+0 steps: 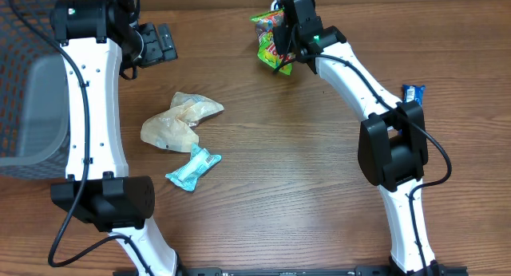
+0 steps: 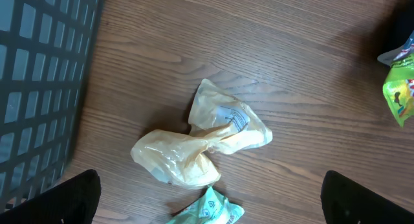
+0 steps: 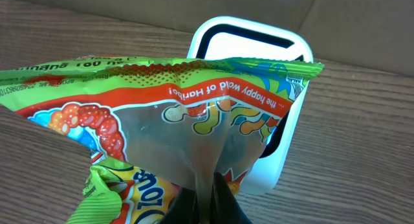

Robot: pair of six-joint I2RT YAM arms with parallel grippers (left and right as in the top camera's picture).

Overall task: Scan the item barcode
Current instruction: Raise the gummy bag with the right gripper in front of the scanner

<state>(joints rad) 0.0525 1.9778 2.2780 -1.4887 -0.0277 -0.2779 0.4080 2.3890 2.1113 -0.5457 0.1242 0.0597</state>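
Starting left: wire basket [image 1: 32,108] sits well left of the crumpled yellow bag [image 1: 180,120], at the desk [image 1: 287,180] edge. Left gripper [image 1: 158,43] hovers just beyond the yellow bag, jaws spread wide, holding nothing. Teal packet [image 1: 193,167] lies just nearside of the yellow bag. Right of the yellow bag, far side: right gripper [image 1: 284,51] pinched tight on a fold of the Haribo gummy bag [image 1: 270,37], holding it up against the white scanner [image 3: 291,49] window. Blue wrapper [image 1: 413,92] lies far right of the yellow bag.

Risks: the film is crinkled and glossy and the barcode itself can't be made out, so it may face away or glare, giving no read. The thin pinch could slip.

Room: wide bare desk right of the yellow bag. The scanner is close behind the gummy bag, so there is little room to push forward.
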